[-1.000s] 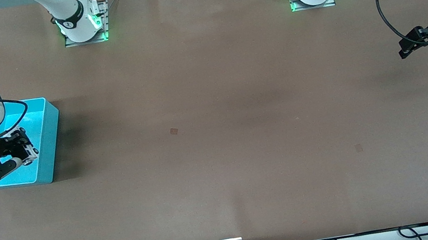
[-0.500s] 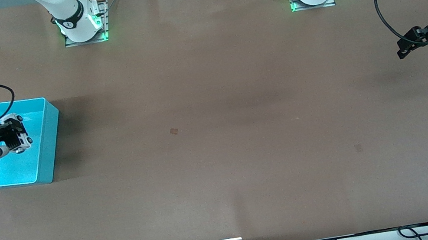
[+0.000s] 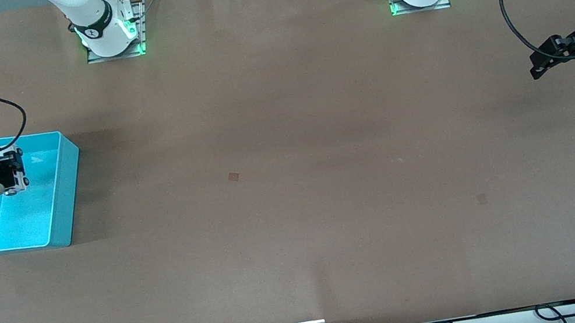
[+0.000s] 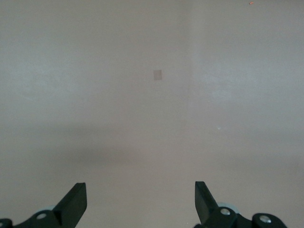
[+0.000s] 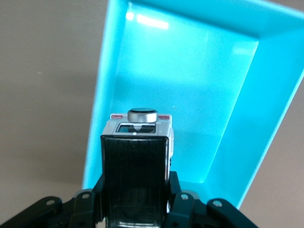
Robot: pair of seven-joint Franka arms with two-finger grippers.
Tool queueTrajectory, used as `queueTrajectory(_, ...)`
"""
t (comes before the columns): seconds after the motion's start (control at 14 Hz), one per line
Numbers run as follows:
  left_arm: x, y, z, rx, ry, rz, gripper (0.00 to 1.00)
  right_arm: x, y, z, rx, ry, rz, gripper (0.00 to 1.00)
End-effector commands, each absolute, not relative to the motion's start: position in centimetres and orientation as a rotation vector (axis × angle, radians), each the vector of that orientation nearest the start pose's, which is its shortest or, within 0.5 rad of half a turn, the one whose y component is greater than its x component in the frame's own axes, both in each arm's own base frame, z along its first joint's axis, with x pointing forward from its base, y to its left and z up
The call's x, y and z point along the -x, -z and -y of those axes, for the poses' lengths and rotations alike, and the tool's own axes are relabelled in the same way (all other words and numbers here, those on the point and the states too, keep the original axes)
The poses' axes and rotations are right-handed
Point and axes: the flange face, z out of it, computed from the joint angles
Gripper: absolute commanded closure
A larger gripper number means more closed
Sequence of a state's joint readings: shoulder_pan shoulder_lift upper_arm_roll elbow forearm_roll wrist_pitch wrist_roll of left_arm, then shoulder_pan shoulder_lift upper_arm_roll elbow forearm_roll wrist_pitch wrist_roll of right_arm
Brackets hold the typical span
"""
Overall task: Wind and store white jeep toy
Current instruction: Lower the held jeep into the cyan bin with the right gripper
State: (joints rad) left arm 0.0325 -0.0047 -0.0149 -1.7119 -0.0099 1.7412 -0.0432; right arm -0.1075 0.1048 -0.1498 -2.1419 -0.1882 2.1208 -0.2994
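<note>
Right wrist view shows my right gripper (image 5: 136, 190) clamped on the white jeep toy (image 5: 142, 130), its black roof panel filling the space between my fingers and its spare wheel sticking out at the end. I hold it up in the air over the cyan bin (image 5: 237, 118). No writing on the toy is legible — only small red marks at its tail.

From the front view, my right gripper (image 3: 9, 175) hangs with the jeep (image 3: 20, 180) over the bin's end at 12 o'clock, the end farther from the front camera. The bin (image 3: 57, 214) sits on the brown table (image 3: 291, 184) at the right arm's end, at about 9 o'clock from the table's middle. Lettering on my right arm's black band is too small to read.

My left gripper (image 3: 542, 64) waits in the air over the table's 3 o'clock edge, at the left arm's end. Its fingers (image 4: 73, 204) are spread wide with nothing between them — only bare table and a small square mark (image 4: 157, 75) below.
</note>
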Motion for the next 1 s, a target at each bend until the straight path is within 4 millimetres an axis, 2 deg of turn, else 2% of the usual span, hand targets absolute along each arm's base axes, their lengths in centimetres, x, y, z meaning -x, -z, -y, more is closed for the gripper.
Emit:
queueTrajectory(0.0, -56.1, -58.2, -0.9, 3.158, 0.051, 0.091, 0.0, -50.3, -33.0, 16.1, 3.281, -0.197, 0.217, 1.0)
queueTrajectory(0.07, -56.0, -58.2, -0.9, 3.158, 0.036, 0.091, 0.0, -49.6, -31.7, 17.3, 3.28, -0.197, 0.188, 1.0)
queueTrajectory(0.29, -55.9, -58.1, -0.9, 3.158, 0.029, 0.091, 0.0, -49.2, -28.5, 18.5, 3.282, -0.141, 0.179, 1.0)
queueTrajectory(0.57, -55.9, -58.1, -0.9, 3.16, 0.029, 0.094, 0.0, -49.1, -26.0, 19.1, 3.276, -0.16, 0.162, 0.99)
queueTrajectory(0.71, -55.9, -58.1, -1.1, 3.16, 0.029, 0.099, 0.0, -48.7, -24.2, 19.7, 3.267, -0.188, 0.157, 0.99)
queueTrajectory(0.93, -55.9, -58.1, -1.1, 3.161, 0.029, 0.099, 0.0, -48.4, -23.0, 19.9, 3.258, -0.221, 0.152, 0.98)
